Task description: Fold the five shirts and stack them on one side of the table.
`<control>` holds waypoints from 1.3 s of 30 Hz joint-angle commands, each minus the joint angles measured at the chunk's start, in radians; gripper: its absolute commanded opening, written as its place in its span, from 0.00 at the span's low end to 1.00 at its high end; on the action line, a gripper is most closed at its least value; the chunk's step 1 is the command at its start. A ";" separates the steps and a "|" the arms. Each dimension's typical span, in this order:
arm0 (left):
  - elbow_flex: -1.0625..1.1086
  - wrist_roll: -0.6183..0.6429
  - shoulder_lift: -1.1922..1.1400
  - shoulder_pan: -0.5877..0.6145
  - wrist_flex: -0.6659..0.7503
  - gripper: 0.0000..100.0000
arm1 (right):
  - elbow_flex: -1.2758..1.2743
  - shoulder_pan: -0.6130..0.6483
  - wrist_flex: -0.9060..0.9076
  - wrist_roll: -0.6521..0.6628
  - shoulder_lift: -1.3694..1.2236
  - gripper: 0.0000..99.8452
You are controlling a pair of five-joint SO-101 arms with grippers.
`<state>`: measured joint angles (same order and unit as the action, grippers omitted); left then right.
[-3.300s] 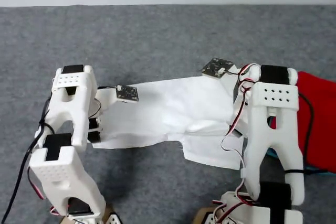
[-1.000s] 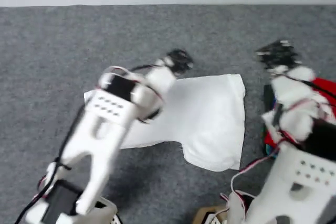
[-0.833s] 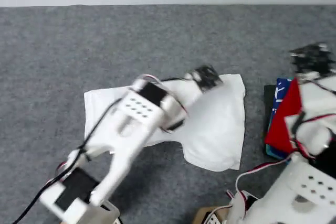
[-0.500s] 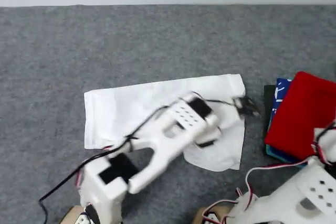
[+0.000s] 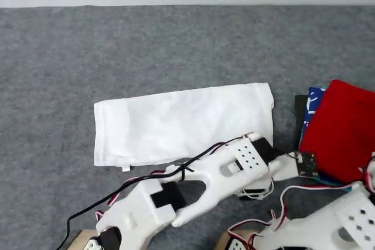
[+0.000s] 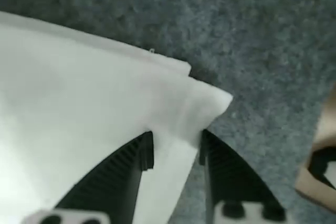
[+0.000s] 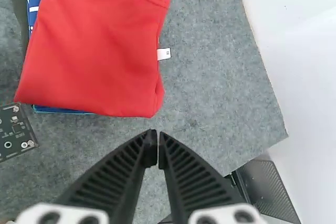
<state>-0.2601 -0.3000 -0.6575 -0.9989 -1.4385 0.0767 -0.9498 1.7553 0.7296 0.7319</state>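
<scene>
High view: your white shirt (image 5: pixel 181 122) lies flat mid-table; red shirt (image 5: pixel 340 130) tops the stack (image 5: pixel 312 102) to its right.
Left gripper (image 6: pixel 176 148): jaws part open at the white shirt's corner.
Right gripper (image 7: pixel 157 142): jaws pressed together.

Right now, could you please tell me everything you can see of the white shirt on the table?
The white fabric shirt is plain, thin-looking cloth, folded into a long band and lightly creased. It lies flat on the grey felt-like table cover, apart from the red folded shirt beside it. The left arm crosses its near edge, and there the left end effector is part open at a corner of the cloth.
</scene>
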 commanded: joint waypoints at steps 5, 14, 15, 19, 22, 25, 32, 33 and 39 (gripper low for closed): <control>-0.124 0.005 -0.060 0.002 -0.063 0.16 | 0.043 -0.005 0.038 -0.008 0.013 0.01; -0.332 0.009 -0.212 0.003 -0.201 0.14 | 0.043 -0.005 0.038 -0.008 0.013 0.01; -0.369 0.009 -0.238 0.008 -0.224 0.13 | 0.043 -0.005 0.038 -0.008 0.013 0.01; -0.538 0.011 -0.347 0.012 -0.315 0.09 | 0.043 -0.005 0.038 -0.008 0.010 0.01; -0.595 0.051 -0.377 0.012 -0.318 0.05 | 0.043 -0.005 0.038 -0.008 0.010 0.01; -0.601 0.052 -0.365 0.009 -0.316 0.03 | 0.043 -0.005 0.038 -0.008 0.012 0.01; -0.599 0.017 -0.261 0.063 -0.316 0.02 | 0.043 -0.005 0.038 -0.008 0.010 0.01; -0.601 0.002 -0.250 0.078 -0.316 0.02 | 0.043 -0.005 0.038 -0.008 0.010 0.01; -0.624 -0.069 -0.218 0.175 -0.315 0.02 | 0.041 -0.004 0.038 -0.008 0.004 0.01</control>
<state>-0.8385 -0.3307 -0.9505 -0.8715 -1.7331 0.0767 -0.9498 1.7553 0.7296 0.7319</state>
